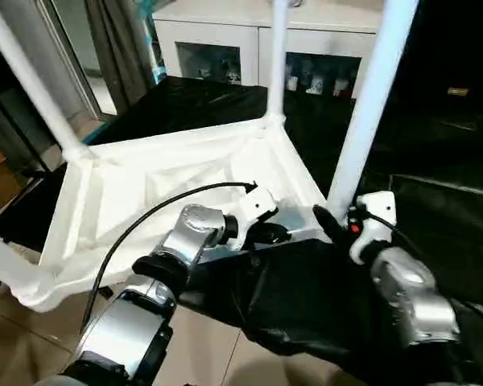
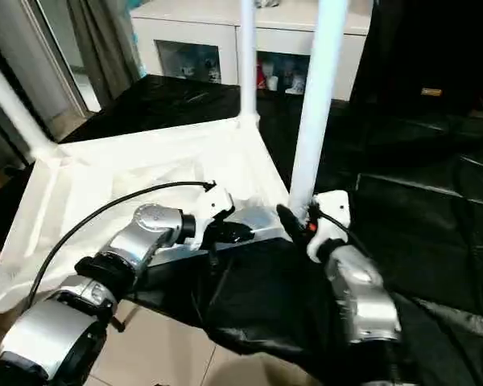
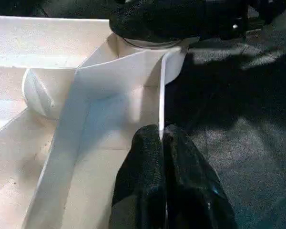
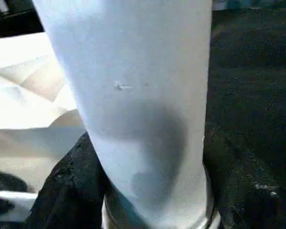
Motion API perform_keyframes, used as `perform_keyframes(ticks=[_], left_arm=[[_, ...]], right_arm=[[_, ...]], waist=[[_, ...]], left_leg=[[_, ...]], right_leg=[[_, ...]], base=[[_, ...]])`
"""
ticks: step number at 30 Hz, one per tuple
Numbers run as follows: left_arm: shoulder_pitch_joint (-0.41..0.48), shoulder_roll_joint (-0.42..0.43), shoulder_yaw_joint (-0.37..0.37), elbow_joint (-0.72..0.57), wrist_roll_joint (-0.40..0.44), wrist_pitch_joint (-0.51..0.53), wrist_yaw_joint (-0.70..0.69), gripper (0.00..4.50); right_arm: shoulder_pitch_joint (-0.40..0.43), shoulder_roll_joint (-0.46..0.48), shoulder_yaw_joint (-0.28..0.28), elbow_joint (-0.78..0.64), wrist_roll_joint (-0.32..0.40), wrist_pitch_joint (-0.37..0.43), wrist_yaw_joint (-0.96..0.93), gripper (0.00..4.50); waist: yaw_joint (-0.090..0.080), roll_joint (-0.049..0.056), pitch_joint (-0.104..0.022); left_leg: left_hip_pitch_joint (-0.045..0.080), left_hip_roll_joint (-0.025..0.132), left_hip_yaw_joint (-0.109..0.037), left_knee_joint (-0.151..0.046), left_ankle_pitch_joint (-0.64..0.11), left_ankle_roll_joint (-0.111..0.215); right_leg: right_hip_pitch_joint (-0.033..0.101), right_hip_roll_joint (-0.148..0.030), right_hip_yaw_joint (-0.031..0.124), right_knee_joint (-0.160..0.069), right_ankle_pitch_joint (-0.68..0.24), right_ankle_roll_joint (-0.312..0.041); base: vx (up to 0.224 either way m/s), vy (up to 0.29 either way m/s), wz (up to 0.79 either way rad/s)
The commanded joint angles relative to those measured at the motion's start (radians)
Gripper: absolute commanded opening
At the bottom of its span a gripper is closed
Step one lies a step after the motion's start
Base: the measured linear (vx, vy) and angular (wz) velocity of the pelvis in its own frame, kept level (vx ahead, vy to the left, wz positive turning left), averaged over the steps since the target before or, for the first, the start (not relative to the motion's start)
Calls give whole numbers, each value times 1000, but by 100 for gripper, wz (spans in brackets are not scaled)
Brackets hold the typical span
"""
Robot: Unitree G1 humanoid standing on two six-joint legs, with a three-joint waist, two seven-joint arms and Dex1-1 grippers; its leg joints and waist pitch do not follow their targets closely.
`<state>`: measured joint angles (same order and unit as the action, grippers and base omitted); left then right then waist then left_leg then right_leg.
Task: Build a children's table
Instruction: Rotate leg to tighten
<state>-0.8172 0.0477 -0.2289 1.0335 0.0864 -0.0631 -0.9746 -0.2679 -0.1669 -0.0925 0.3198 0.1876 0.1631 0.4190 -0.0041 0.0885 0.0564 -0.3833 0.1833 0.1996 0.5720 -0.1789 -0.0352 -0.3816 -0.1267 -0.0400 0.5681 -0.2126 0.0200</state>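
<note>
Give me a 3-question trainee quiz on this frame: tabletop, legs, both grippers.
1. True or false: the table top lies with its ribbed underside facing up.
2. What is the left gripper pinching?
A. a leg
B. a thin wall of the table top by a corner socket
C. the black cloth
3. Fill in: the right gripper sits at the base of the near-right ____, which stands upright.

Key:
1. True; ribs and corner sockets face up, with legs rising from them.
2. B; in the left wrist view the two black fingers close on the wall's edge.
3. leg; the right wrist view shows it close between the fingers.
</note>
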Motion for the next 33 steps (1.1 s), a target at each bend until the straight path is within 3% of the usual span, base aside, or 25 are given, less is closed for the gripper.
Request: perform_keyframes(ticks=[1,5,8,9,11,12,15,18,19,20,22,24,25,29,31,33], left_arm=[[-32,-65,-14,-6,7,-42,31,0],[-30,-53,-16,3,12,-61,25,0],[-29,-46,-19,7,11,-73,22,0],[-29,-43,-20,7,12,-77,19,0],[-30,-37,-20,15,17,-99,9,0],[-29,-35,-18,17,17,-110,-1,0],[-24,-35,-16,14,14,-124,-15,0],[-17,-33,-16,7,10,-132,-34,0],[-12,-31,-19,4,11,-136,-41,0],[-11,-30,-20,3,10,-139,-44,0],[-1,-24,-23,-6,6,-152,-67,0],[8,-21,-22,-16,0,-160,-82,0],[13,-19,-21,-23,-4,-163,-90,0],[39,-22,-4,-68,-36,-164,-107,0],[54,-26,6,-109,-60,-141,-118,0],[73,-21,11,-177,-86,-80,-143,44]], right_arm=[[34,66,95,69,16,48,61,322],[54,25,98,33,1,32,83,364],[102,-64,126,-78,23,55,211,364],[119,-99,135,-114,32,62,257,364],[172,-221,139,-224,71,79,401,364],[191,-286,104,-266,101,100,451,364],[197,-351,48,-281,124,118,482,364],[209,-434,-8,-296,141,126,530,364],[219,-477,-37,-308,157,137,554,364],[224,-493,-45,-314,165,144,563,364],[252,-553,-72,-351,196,175,605,364],[270,-577,-83,-375,214,198,630,364],[278,-585,-89,-385,223,208,641,364],[292,-579,-78,-440,260,238,661,364],[284,-563,-58,-461,280,253,653,364],[277,-545,-25,-490,295,276,643,369]], waist=[[-7,-12,-30],[-4,-12,-37],[10,-19,-37],[13,-26,-36],[30,-27,-37],[38,-33,-38],[35,-35,-44],[39,-37,-50],[43,-42,-51],[44,-40,-53],[45,-51,-51],[47,-49,-49],[47,-52,-42],[44,-60,-32],[45,-62,-28],[45,-63,-27]], left_leg=[[34,32,-30,-95,-510,-13],[21,38,-25,-100,-413,9],[29,39,-17,-93,-395,35],[27,39,-14,-90,-372,49],[28,44,-12,-86,-325,77],[26,45,-11,-82,-295,98],[5,41,-14,-72,-189,146],[7,40,-12,-62,-136,177],[3,41,-12,-56,-102,209],[4,40,-12,-53,-91,219],[-4,40,-11,-46,-55,259],[-5,39,-10,-47,-71,262],[-5,40,-10,-52,-110,250],[-3,43,-10,-61,-155,214],[-4,44,-11,-66,-160,199],[-1,46,-11,-67,-142,194]], right_leg=[[0,-18,9,-104,-492,-124],[12,-15,12,-88,-298,-171],[11,-19,18,-90,-286,-184],[12,-20,20,-91,-282,-190],[21,-21,23,-88,-244,-190],[23,-23,27,-85,-213,-195],[34,-24,17,-67,-120,-215],[34,-23,14,-58,-47,-237],[36,-23,12,-52,-4,-244],[36,-23,11,-49,11,-246],[32,-21,9,-44,56,-245],[31,-24,7,-47,14,-240],[29,-24,6,-56,-81,-225],[21,-24,10,-67,-200,-200],[18,-24,12,-68,-226,-193],[15,-22,14,-64,-189,-207]], base=[[0,0,0],[0,0,0],[0,0,0],[0,0,0],[50,-10,14],[61,-7,12],[58,-9,1],[34,-4,-1],[0,0,0],[0,0,0],[0,0,0],[0,0,0],[0,0,0],[0,0,0],[0,0,0],[0,0,0]])
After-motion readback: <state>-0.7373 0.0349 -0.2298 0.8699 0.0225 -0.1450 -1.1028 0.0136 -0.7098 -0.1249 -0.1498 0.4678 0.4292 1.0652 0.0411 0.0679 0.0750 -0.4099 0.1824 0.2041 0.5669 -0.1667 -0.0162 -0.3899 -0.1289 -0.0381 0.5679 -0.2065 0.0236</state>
